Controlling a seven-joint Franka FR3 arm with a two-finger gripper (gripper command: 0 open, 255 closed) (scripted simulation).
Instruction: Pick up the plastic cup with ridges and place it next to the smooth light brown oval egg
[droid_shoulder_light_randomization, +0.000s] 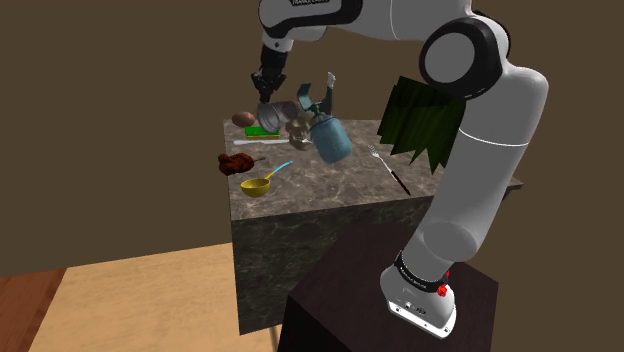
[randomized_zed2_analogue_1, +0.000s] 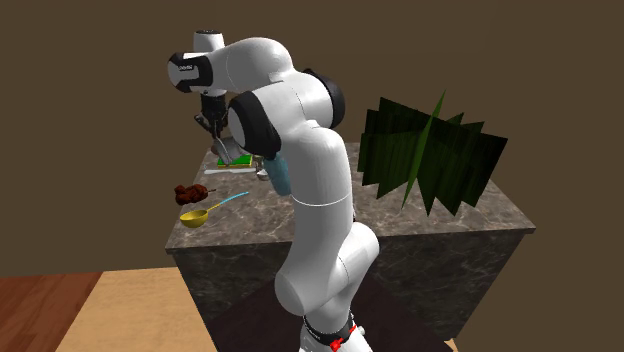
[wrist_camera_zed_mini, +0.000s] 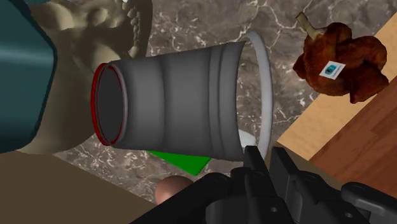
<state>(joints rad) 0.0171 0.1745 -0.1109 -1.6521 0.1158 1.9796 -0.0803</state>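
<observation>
Our gripper (wrist_camera_zed_mini: 265, 160) pinches the grey ridged cup (wrist_camera_zed_mini: 178, 105) by its rim; the cup hangs tipped sideways above the marble counter (droid_shoulder_light_randomization: 330, 185), near the brown egg (droid_shoulder_light_randomization: 243, 119). We judge it light, thin-walled and rather slippery; the stiffer rim seems the right hold, squeezed gently.

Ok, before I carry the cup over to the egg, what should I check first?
1. Cup in gripper: ok, the fingers clasp its rim.
2. Cup attitude: not ok, it hangs on its side, held by the rim alone.
3. Egg located: ok, near the table's far corner in the shoulder view.
4. Free spot beside the egg: cannot tell, a green flat thing lies close by it.
5. Clearance from the skull and teal container: not ok, both crowd the cup.
</observation>
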